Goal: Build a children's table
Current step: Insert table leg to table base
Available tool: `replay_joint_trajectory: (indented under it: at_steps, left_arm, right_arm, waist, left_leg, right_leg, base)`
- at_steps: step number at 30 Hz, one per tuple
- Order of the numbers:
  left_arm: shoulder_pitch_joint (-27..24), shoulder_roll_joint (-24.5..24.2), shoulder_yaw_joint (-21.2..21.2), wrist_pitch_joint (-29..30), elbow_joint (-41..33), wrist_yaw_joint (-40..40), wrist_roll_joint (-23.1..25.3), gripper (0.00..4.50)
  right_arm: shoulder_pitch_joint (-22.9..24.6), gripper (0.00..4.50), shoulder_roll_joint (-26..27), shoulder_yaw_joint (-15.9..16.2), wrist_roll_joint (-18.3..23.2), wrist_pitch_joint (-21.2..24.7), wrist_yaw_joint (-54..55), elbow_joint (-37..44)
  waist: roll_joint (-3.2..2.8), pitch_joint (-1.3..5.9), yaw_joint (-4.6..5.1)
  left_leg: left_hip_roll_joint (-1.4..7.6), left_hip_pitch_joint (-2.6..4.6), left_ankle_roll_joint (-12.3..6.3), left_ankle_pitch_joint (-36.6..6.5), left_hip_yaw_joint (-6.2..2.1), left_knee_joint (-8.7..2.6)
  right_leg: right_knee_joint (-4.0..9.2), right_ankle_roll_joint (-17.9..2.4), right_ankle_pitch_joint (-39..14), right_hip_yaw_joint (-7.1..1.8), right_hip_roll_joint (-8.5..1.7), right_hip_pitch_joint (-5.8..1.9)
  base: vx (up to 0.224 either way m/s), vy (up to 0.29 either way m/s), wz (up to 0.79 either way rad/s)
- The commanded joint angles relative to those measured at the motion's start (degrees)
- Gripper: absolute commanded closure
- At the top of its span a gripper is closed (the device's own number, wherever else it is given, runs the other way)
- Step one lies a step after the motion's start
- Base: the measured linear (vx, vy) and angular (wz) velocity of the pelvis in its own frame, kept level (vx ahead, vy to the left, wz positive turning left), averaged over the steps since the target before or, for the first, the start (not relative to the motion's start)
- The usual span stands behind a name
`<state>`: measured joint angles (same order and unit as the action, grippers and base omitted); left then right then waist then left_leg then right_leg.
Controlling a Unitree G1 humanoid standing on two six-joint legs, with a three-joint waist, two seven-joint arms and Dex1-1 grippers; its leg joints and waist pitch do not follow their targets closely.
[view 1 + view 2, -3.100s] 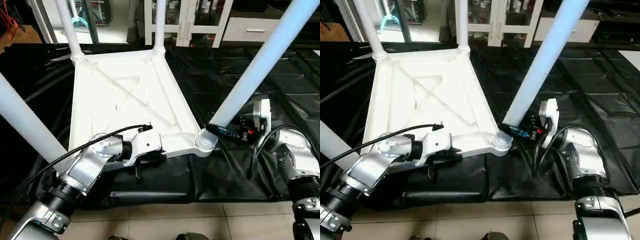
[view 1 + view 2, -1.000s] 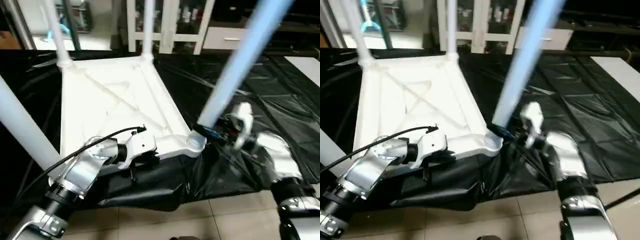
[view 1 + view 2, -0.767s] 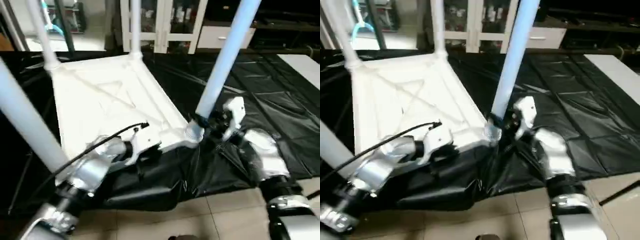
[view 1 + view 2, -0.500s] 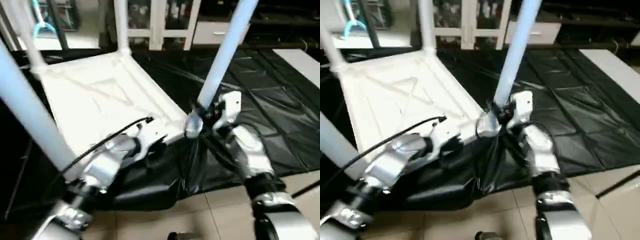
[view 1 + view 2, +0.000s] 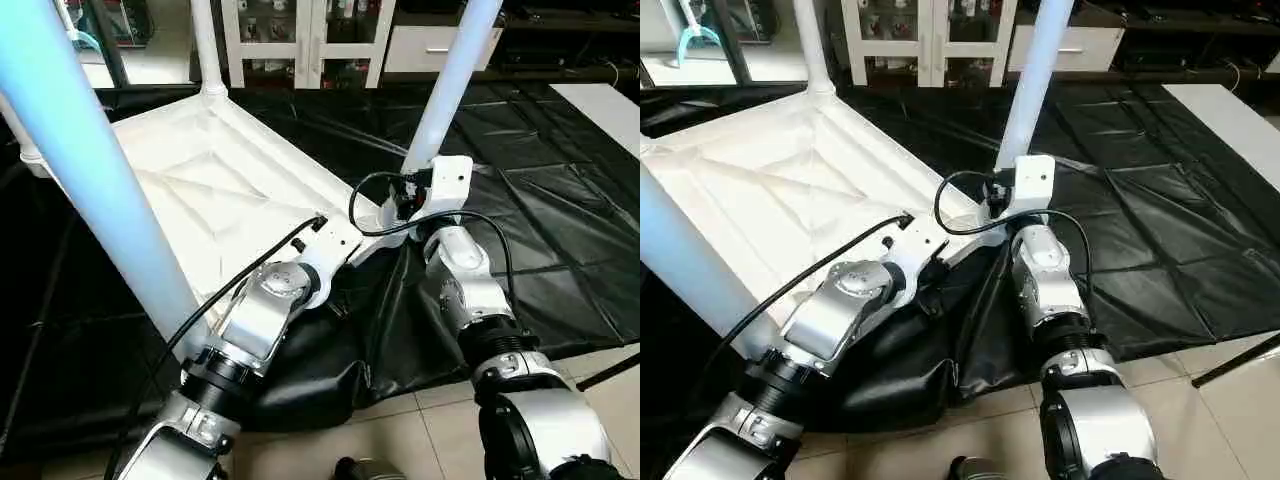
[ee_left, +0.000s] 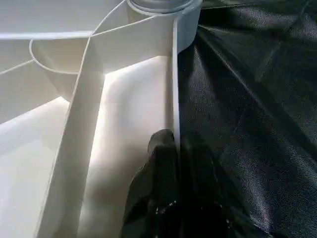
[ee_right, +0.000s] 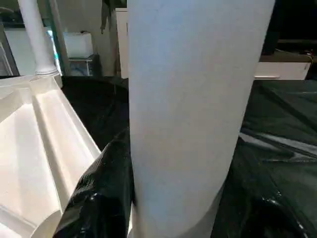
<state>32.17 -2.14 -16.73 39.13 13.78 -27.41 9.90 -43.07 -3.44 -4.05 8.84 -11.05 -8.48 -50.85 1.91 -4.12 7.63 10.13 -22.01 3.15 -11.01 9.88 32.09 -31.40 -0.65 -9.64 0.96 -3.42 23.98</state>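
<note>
The children's table lies upside down on a black sheet, its white ribbed top (image 5: 200,190) tilted. White legs stand up from its corner sockets: the near right leg (image 5: 445,80), the near left leg (image 5: 90,170) and a far leg (image 5: 205,45). My left gripper (image 6: 177,144) is shut on the thin rim wall of the top close to the near right corner socket (image 6: 163,10). My right gripper (image 5: 400,205) is closed around the base of the near right leg, and one black finger (image 7: 99,188) lies against the leg (image 7: 198,99).
The black sheet (image 5: 560,230) covers the work table and is bunched up under the near edge (image 5: 330,370). Beige tiles (image 5: 400,440) show in front. A white glass-door cabinet (image 5: 300,40) and a low white drawer unit (image 5: 425,45) stand behind the table.
The whole view has swung and tilted. Both grippers keep their holds. The near right corner and its leg now sit further from me, and my right forearm reaches straight ahead to it.
</note>
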Motion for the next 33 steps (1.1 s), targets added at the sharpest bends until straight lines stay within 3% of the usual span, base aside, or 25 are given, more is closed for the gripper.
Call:
replay_joint_trajectory:
  at_steps: [1, 3, 5, 7, 10, 11, 19, 20, 24, 25, 28, 30, 33]
  left_arm:
    - [0.88, -0.11, 0.89, -0.75, -2.68, 1.66, -0.21, 4.50]
    - [0.76, -0.39, 0.87, -0.82, -2.73, 1.51, -0.10, 4.50]
    - [0.57, -1.70, 0.52, -1.48, -2.56, 0.45, -0.10, 4.50]
    - [0.47, -2.44, 0.09, -1.88, -2.63, -0.53, -0.16, 4.50]
    - [0.25, -2.99, -0.33, -2.28, -2.90, -1.18, -0.35, 4.50]
    - [0.15, -3.17, -0.48, -2.26, -3.03, -1.45, -0.42, 4.50]
    - [-0.53, -4.41, -1.17, -2.59, -3.95, -2.72, -0.82, 4.50]
    - [-0.60, -4.53, -1.20, -2.68, -4.01, -2.79, -0.86, 4.50]
    - [-0.90, -4.93, -1.48, -3.00, -4.24, -3.21, -0.91, 4.50]
    - [-1.03, -5.14, -1.67, -3.08, -4.43, -3.43, -0.97, 4.50]
    - [-1.18, -5.57, -2.11, -3.24, -4.82, -3.73, -1.22, 4.50]
    - [-1.26, -5.84, -2.29, -3.38, -4.97, -4.05, -1.32, 4.50]
    - [-1.45, -6.47, -2.72, -3.56, -5.40, -5.01, -1.32, 4.50]
  right_arm:
    - [4.82, 2.67, 1.70, 1.78, -1.46, 4.33, -3.32, -9.91]
    - [4.78, 2.67, 1.57, 1.96, -1.61, 4.26, -4.43, -9.59]
    - [4.88, 2.67, 0.91, 2.22, 0.16, 4.96, -12.24, -7.00]
    - [4.89, 2.67, -0.14, 2.90, 0.30, 5.03, -15.25, -5.51]
    - [4.68, 2.67, -1.29, 3.47, 0.29, 5.14, -18.29, -4.31]
    - [4.51, 2.32, -1.61, 3.32, 0.69, 5.23, -19.27, -3.75]
    - [2.95, 1.62, -4.47, 2.02, 1.84, 4.54, -24.22, -0.10]
    - [2.81, 1.47, -4.48, 1.60, 2.16, 4.42, -24.68, 0.25]
    - [2.61, 1.47, -4.66, 0.69, 4.16, 5.00, -28.42, 1.19]
    - [2.48, 1.79, -4.99, 0.33, 4.82, 4.96, -29.41, 1.19]
    - [2.37, 1.83, -5.16, -0.62, 6.03, 4.88, -30.58, 1.44]
    - [2.24, 2.11, -5.16, -0.98, 6.23, 4.66, -30.83, 1.26]
    - [2.03, 2.16, -5.19, -1.55, 6.74, 4.17, -32.13, 0.98]
  waist:
    - [-0.47, 1.33, 0.04]
    - [-0.49, 1.27, 0.16]
    - [-0.62, 1.33, 0.21]
    - [-0.47, 1.24, 0.31]
    - [-0.54, 1.45, 0.23]
    - [-0.56, 1.52, 0.17]
    - [-0.45, 2.04, -0.35]
    - [-0.50, 2.22, -0.53]
    - [-0.46, 2.27, -0.74]
    - [-0.48, 2.22, -0.91]
    - [-0.37, 2.46, -1.01]
    - [-0.38, 2.54, -1.11]
    - [-0.48, 2.76, -1.41]
  left_leg:
    - [2.75, 0.21, -1.41, -23.45, -0.86, -4.74]
    - [2.71, 0.12, -1.30, -23.79, -0.90, -4.78]
    - [2.68, 0.25, -1.46, -24.50, -0.94, -4.72]
    - [2.75, -0.06, -1.79, -23.82, -0.92, -4.78]
    - [2.82, 0.06, -2.20, -21.77, -0.78, -4.56]
    - [2.84, 0.09, -2.68, -20.73, -0.67, -4.50]
    - [3.04, -0.11, -6.07, -13.09, -0.34, -3.94]
    - [3.09, 0.28, -6.69, -12.49, -0.08, -3.60]
    - [3.02, 0.08, -8.28, -10.49, 0.14, -3.18]
    - [3.01, 0.14, -8.47, -10.03, 0.25, -3.06]
    - [3.00, -0.03, -8.56, -8.66, 0.40, -2.79]
    - [3.05, 0.20, -8.88, -8.25, 0.64, -2.56]
    - [3.14, 0.28, -9.59, -6.23, 0.89, -2.25]
  right_leg:
    - [4.18, -8.44, -20.75, -1.28, -3.37, -1.01]
    - [4.20, -8.34, -21.27, -1.22, -3.34, -1.07]
    - [4.29, -8.18, -22.23, -1.20, -3.32, -1.06]
    - [4.32, -8.51, -22.12, -1.23, -3.43, -1.20]
    - [4.16, -9.73, -20.07, -1.29, -3.47, -1.32]
    - [4.03, -10.54, -18.44, -1.27, -3.43, -1.46]
    - [2.98, -14.82, -10.46, -1.10, -3.57, -2.52]
    - [3.01, -15.41, -9.69, -1.22, -3.60, -2.39]
    - [2.53, -16.77, -7.49, -1.30, -3.69, -2.70]
    - [2.57, -16.92, -7.52, -1.33, -3.68, -2.59]
    - [2.18, -17.10, -7.17, -1.29, -3.63, -2.81]
    - [2.09, -17.39, -6.79, -1.30, -3.55, -2.62]
    - [1.59, -18.11, -4.41, -1.34, -3.45, -2.74]
  base:
    - [0.000, 0.000, 0.00]
    - [0.000, 0.000, 0.00]
    - [0.000, 0.000, 0.00]
    - [0.000, 0.000, 0.00]
    - [0.000, 0.000, 0.00]
    - [0.000, 0.000, 0.00]
    - [0.000, 0.000, 0.00]
    - [0.000, 0.000, 0.00]
    - [0.000, 0.000, 0.00]
    - [0.000, 0.000, 0.00]
    - [0.000, 0.000, 0.00]
    - [0.000, 0.000, 0.00]
    - [0.000, 0.000, 0.00]
